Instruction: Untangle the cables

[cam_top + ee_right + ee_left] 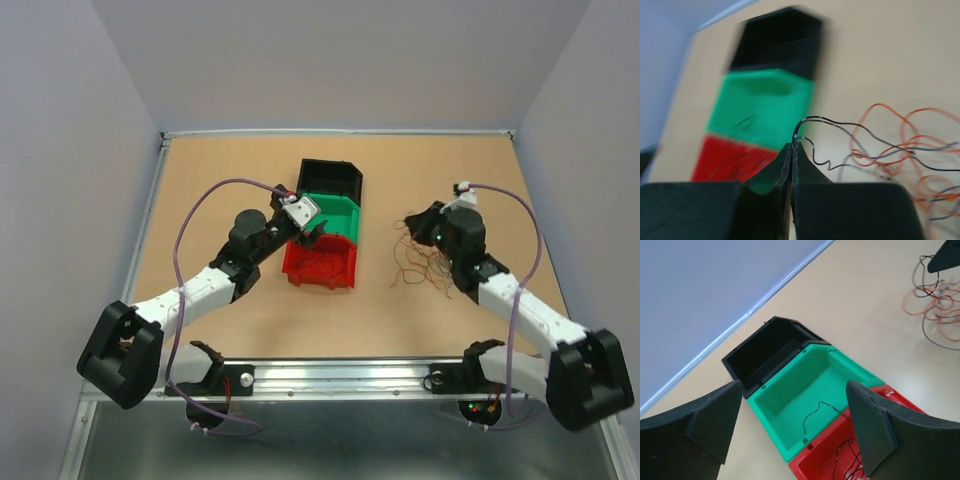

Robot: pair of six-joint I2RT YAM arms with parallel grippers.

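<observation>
Black cable (815, 118) — pinched (right gripper (791, 148)) — trails rightward into clump (907, 150).

Three bins stand touching in a row mid-table, the black bin (333, 178), green bin (338, 212) and red bin (322, 264), and the left gripper (310, 228) hangs over where green meets red, yet all three lie largely open from above. A bare strip of table (378, 250) runs between the bins and the clump of cables (420, 262), and the far left corner is bare too. The left arm (215, 285) slants across the near left and the right arm (500, 290) across the near right, with walls (340, 60) on three sides.
</observation>
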